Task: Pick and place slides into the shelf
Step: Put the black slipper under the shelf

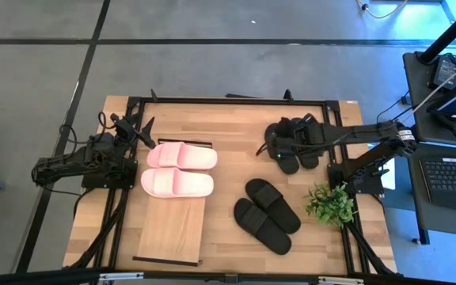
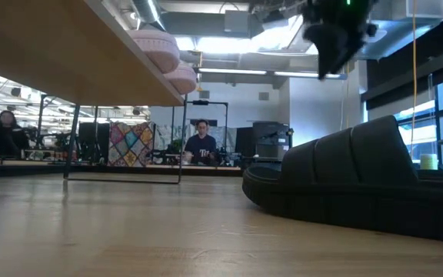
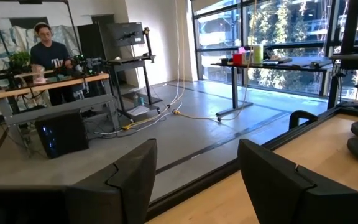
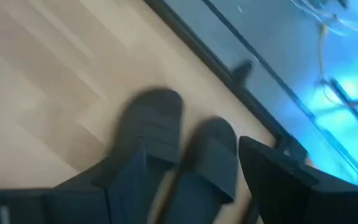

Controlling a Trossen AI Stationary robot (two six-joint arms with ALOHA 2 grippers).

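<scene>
Two pale pink slides [image 1: 177, 169] lie side by side, soles down, on the far end of the light-wood shelf top [image 1: 169, 233]; in the low view they show as pink slides [image 2: 160, 48] above the plank [image 2: 60, 46]. One black pair [image 1: 267, 214] lies on the table's middle. A second black pair [image 1: 293, 128] lies by the far right edge. My right gripper [image 1: 272, 149] hangs open above that pair, clear of it; its wrist view shows both black slides [image 4: 179, 140] below the open gripper [image 4: 191, 186]. My left gripper [image 1: 138, 133] [image 3: 197, 180] waits open at the shelf's far left.
A small green plant [image 1: 331, 203] stands near the table's right edge, beside the middle black pair. The shelf's near half is bare plank. Black frame rails [image 1: 228, 100] run along the table's edges. People sit at desks beyond the table [image 2: 201, 142].
</scene>
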